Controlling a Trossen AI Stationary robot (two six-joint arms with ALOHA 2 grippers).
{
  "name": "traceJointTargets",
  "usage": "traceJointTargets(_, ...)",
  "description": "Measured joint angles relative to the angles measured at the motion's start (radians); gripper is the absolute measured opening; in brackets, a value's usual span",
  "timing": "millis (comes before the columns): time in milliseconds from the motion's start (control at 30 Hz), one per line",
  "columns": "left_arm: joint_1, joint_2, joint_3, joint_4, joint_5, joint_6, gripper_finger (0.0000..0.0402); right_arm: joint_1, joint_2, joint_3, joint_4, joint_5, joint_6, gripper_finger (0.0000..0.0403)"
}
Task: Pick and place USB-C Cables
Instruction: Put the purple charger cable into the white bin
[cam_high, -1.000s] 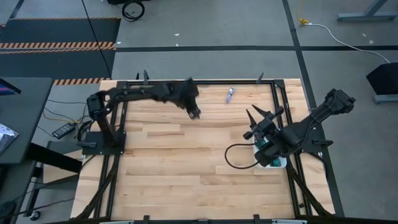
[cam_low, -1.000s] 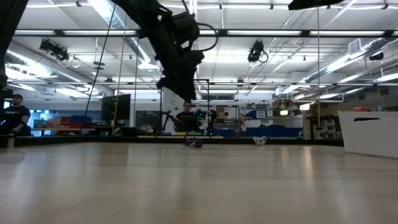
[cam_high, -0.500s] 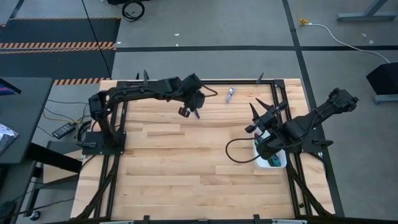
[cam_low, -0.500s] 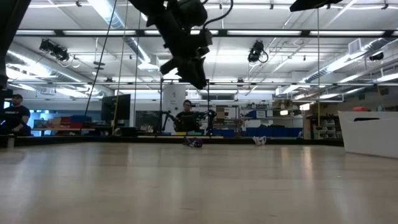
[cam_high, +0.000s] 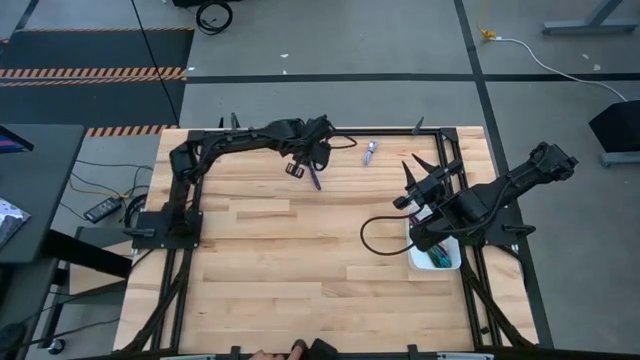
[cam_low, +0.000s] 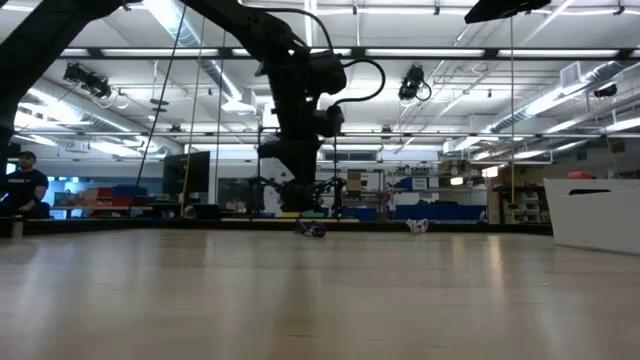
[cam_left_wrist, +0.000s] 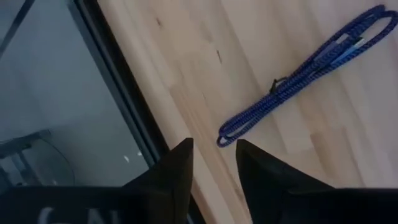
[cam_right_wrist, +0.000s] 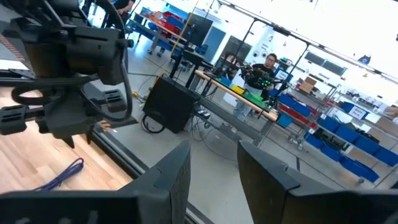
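High view: left gripper (cam_high: 303, 171) above far table (cam_high: 260, 260) edge, fingers parted, empty; dark purple cable (cam_high: 314, 178) flat just beside fingertips; right gripper (cam_high: 412, 182) parted, empty, over white tray (cam_high: 452, 264).

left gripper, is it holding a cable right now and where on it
Nothing is held. The left gripper hangs open over the dark purple cable, which lies flat on the table, its near end just beyond the fingertips. The right gripper is open and empty too.
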Motion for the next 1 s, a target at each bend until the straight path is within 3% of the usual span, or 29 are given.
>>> traceJointTargets(333, -0.017, 0.012, -0.005, -0.041, 0.024, 0.002, 0.0238, 0.045, 0.007, 0.0, 0.008, -0.075, 0.028, 0.0138)
traceJointTargets(467, -0.048, 0.028, -0.005, -0.092, 0.037, 0.007, 0.026, 0.075, 0.015, 0.0, 0.028, -0.081, 0.03, 0.0138)
traceJointTargets(1000, -0.136, 0.112, -0.006, -0.064, 0.078, 0.083, 0.0201, 0.122, 0.016, 0.0, 0.091, -0.096, 0.002, 0.0138)
